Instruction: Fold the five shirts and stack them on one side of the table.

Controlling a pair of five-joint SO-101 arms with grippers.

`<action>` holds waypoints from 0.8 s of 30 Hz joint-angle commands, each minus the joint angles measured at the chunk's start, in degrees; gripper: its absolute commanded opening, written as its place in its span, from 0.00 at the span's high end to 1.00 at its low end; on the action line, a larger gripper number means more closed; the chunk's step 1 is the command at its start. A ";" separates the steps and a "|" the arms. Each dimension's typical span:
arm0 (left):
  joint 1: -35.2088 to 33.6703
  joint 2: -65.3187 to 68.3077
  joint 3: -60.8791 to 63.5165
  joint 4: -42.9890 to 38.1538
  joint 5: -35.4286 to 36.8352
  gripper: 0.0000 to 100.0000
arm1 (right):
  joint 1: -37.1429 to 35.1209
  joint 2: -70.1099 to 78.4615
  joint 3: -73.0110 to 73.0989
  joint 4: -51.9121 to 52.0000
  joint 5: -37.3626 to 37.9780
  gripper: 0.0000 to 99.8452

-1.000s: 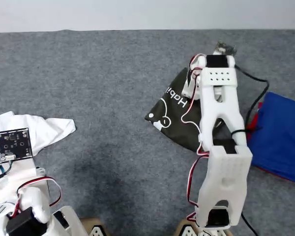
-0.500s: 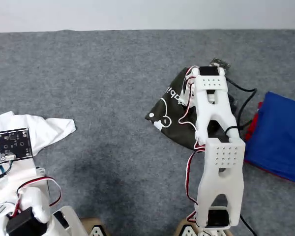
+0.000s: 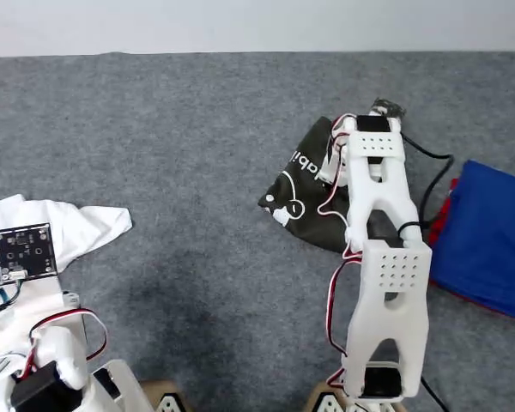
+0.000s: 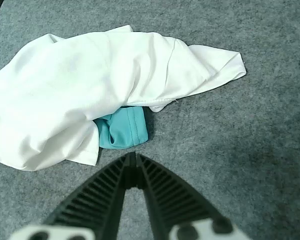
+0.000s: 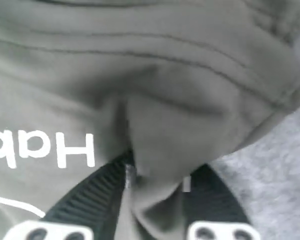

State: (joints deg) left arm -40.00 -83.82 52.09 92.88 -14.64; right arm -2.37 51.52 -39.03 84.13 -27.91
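Note:
A dark olive shirt [image 3: 305, 193] with white print lies crumpled right of the table's middle. My right gripper [image 5: 157, 172] is closing on a raised fold of this dark shirt [image 5: 155, 75]; in the high view the right arm [image 3: 382, 257] covers its far edge. At the near left lies a loose white shirt [image 3: 77, 225]. In the left wrist view the white shirt [image 4: 90, 85] overlies a teal shirt [image 4: 122, 127]. My left gripper [image 4: 135, 162] hangs shut and empty just short of the teal shirt.
A folded blue shirt [image 3: 489, 236] lies at the right edge on top of a red one [image 3: 442, 215], close beside the right arm. Grey carpet-like table surface [image 3: 180, 129] stretches between the two arms and along the far side.
The right arm lowered to the table, then shifted slightly right, and the dark shirt's near-left corner slid a little right with it. The left arm and white shirt kept still.

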 commanded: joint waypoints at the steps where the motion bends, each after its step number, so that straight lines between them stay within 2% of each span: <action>1: 0.18 -0.18 -0.13 -1.41 -0.53 1.00 | 0.92 -0.84 0.00 3.65 6.59 0.99; 4: 0.18 -0.18 -0.13 -1.41 -0.53 1.00 | 1.54 -5.67 0.00 7.60 11.87 0.99; 9: 0.18 -0.18 -0.13 -1.41 -0.53 1.00 | 3.47 -16.48 0.09 11.82 25.49 0.99; 16: 0.18 -0.18 -0.13 -1.41 -0.53 1.00 | 5.41 -29.32 0.09 17.98 32.53 0.99; 21: 0.18 -0.18 -0.13 -1.41 -0.53 1.00 | 8.57 -36.88 0.53 18.68 33.85 0.99; 24: 0.18 -0.18 -0.13 -1.41 -0.53 1.00 | 11.03 -40.57 0.53 18.68 39.12 0.99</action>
State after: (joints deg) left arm -40.00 -83.82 52.09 92.88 -14.64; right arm 6.07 17.49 -38.07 100.48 7.25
